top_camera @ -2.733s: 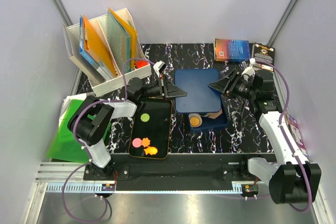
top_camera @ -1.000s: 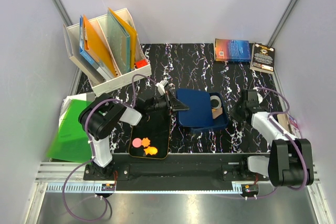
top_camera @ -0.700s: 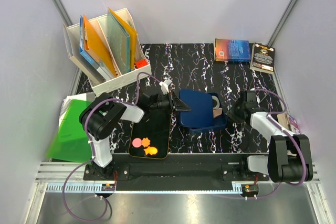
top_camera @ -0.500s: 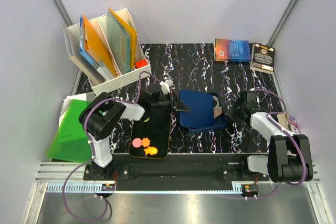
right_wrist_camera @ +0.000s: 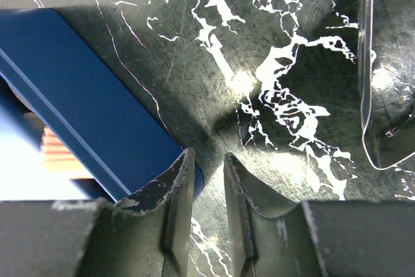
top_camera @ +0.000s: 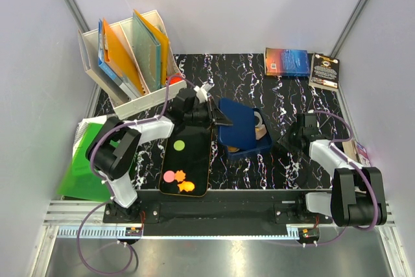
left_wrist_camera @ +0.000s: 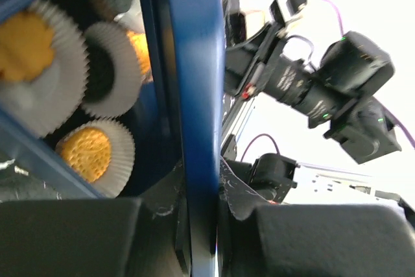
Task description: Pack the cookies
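The blue box (top_camera: 249, 141) stands mid-table with its blue lid (top_camera: 235, 121) tilted up on edge. My left gripper (top_camera: 217, 118) is shut on the lid's edge (left_wrist_camera: 191, 63), which the left wrist view (left_wrist_camera: 201, 180) shows between the jaws. Inside the box, orange cookies (left_wrist_camera: 87, 154) lie in white cup liners (left_wrist_camera: 39, 89). A green cookie (top_camera: 179, 144), a pink one (top_camera: 168, 176) and two orange ones (top_camera: 187, 187) lie on the black tray (top_camera: 201, 160). My right gripper (top_camera: 285, 142) sits low at the box's right corner (right_wrist_camera: 84, 95), jaws a narrow gap apart (right_wrist_camera: 209, 160), holding nothing.
A white file rack (top_camera: 130, 63) with folders stands at the back left. Two books (top_camera: 286, 61) lie at the back right. A green folder (top_camera: 81, 167) lies at the left edge. A clear plastic packet (right_wrist_camera: 382, 63) lies right of my right gripper.
My left gripper has lowered the lid toward the box. The right gripper has come down to the box's right corner.
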{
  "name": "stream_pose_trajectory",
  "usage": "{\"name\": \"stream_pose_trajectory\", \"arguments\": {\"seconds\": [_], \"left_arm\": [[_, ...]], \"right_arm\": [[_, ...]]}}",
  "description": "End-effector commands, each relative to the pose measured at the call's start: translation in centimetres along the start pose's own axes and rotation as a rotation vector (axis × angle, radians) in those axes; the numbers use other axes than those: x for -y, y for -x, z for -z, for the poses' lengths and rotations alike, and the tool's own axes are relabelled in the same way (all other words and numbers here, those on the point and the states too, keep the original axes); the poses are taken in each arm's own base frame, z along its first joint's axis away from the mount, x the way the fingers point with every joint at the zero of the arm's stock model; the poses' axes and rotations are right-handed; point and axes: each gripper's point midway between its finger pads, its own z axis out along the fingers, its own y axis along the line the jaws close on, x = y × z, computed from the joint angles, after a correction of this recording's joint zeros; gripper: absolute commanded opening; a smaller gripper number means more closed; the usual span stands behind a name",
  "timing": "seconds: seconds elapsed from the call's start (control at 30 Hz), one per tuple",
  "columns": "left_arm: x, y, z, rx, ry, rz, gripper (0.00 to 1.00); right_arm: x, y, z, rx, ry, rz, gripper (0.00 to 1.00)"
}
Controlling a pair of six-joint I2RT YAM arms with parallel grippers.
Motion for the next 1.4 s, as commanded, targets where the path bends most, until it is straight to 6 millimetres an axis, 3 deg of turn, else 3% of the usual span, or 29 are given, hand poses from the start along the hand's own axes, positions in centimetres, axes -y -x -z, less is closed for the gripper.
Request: {"name": "stream_pose_trajectory", "arguments": {"seconds": [0.0,0.27,0.5,0.93,1.1,1.37], "left_arm": [[4.3,2.0,1.5,0.029,-0.046,-0.112,0.0],[6.3,2.6,2.3,0.06,-0.111,-0.091,0.0],[8.4,1.8,3.8,0.143,-0.383,0.038,0.0],[3.6,-0.3,1.5,0.136,-0.363,0.156,0.01],[1.0,-0.9,0.2,0.126,-0.302,0.185,0.26],[-1.8,-1.9,-0.4,0.107,-0.235,0.217,0.42]], "right_arm": [[-0.6,0.5,0.3,0.026,0.03,0.016,0.33],[-0.6,0.4,0.2,0.023,0.029,0.009,0.33],[-0.9,0.0,-0.2,0.014,0.056,-0.017,0.33],[-1.1,-0.4,-0.9,-0.009,0.074,-0.03,0.32],[-1.0,-0.5,-0.9,-0.009,0.07,-0.029,0.32],[-1.1,-0.4,-1.0,-0.007,0.074,-0.024,0.32]]}}
